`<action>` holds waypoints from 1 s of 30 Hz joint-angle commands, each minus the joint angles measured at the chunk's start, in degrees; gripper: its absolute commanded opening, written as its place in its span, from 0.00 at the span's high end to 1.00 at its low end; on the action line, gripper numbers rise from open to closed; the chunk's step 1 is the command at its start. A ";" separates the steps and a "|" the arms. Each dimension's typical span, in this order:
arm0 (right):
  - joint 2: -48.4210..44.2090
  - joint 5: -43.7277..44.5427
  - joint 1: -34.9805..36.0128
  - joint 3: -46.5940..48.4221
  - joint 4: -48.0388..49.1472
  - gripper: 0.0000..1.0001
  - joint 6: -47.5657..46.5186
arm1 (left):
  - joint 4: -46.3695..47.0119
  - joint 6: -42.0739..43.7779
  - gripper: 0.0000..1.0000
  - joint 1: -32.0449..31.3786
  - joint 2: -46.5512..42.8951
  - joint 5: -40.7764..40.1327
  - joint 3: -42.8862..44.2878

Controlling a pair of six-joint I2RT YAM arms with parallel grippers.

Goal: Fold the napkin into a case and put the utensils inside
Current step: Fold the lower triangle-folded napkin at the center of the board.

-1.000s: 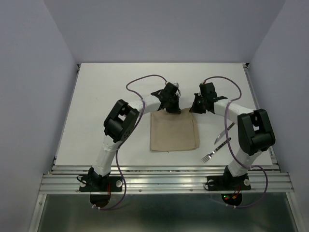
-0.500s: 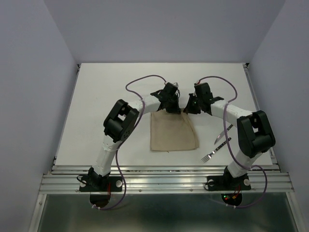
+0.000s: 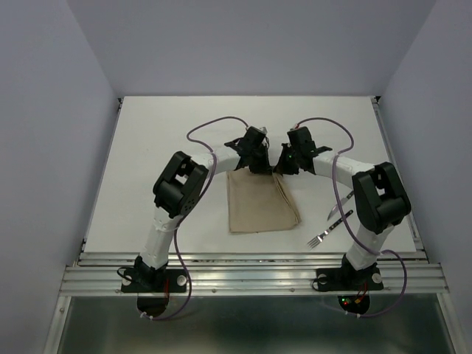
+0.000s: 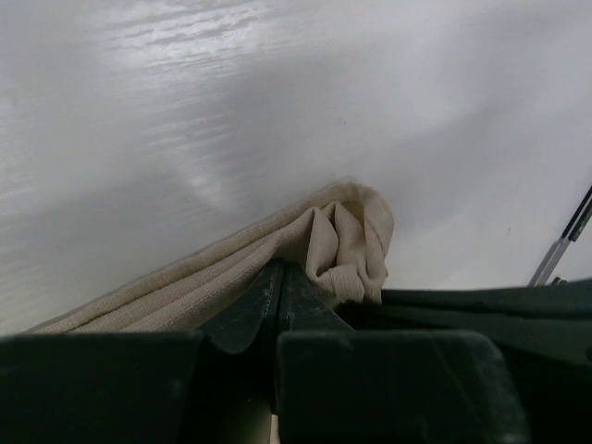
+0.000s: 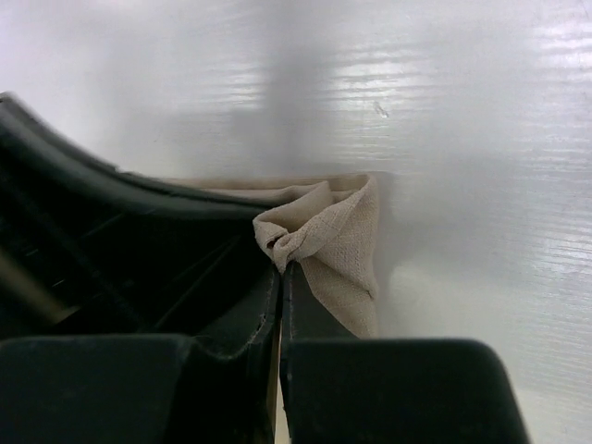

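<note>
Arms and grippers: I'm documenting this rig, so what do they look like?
The left arm and right arm have white tubular links, bulky black joints and looping purple cables. The left gripper and right gripper have dark, flat, tapered fingers.

We can read no text, no label, no brand name, no number and no sign in any of the three views; nothing legible appears anywhere.

Robotics lab test cell, as we see it: a white table (image 3: 162,140) under the left gripper (image 3: 259,169), plain lavender walls (image 3: 44,147) closing in beyond and beside it, and an aluminium rail (image 3: 251,276) well in front of it carrying both arm bases (image 3: 144,276).
</note>
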 commanded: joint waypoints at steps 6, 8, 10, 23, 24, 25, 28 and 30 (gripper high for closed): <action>1.05 4.19 0.44 1.78 2.03 0.99 2.45 | -3.28 0.16 1.00 2.10 -9.73 1.45 -5.52; 1.05 4.11 0.44 1.78 1.94 0.99 2.28 | -3.90 0.69 1.00 2.63 -10.87 0.75 -7.01; 0.88 4.02 0.44 1.78 1.95 0.99 2.28 | -4.16 1.04 0.99 2.98 -11.57 -0.49 -8.59; 0.26 5.68 0.97 4.32 -0.60 0.99 1.31 | -0.65 0.95 1.00 3.69 -8.24 -1.10 -14.40; 0.44 5.69 0.97 4.42 -0.78 0.99 1.31 | -0.56 0.95 1.00 3.69 -8.32 -1.19 -14.49; 0.52 5.77 0.97 4.59 -0.78 0.99 1.40 | -0.56 1.04 1.00 3.69 -8.41 -1.28 -14.58; 0.88 5.86 1.58 5.03 -0.87 0.99 1.84 | -0.56 1.22 1.00 3.69 -8.50 -1.46 -14.67; 1.31 6.48 2.20 5.73 -0.95 0.99 2.28 | -0.56 1.31 1.00 3.69 -8.41 -1.19 -14.58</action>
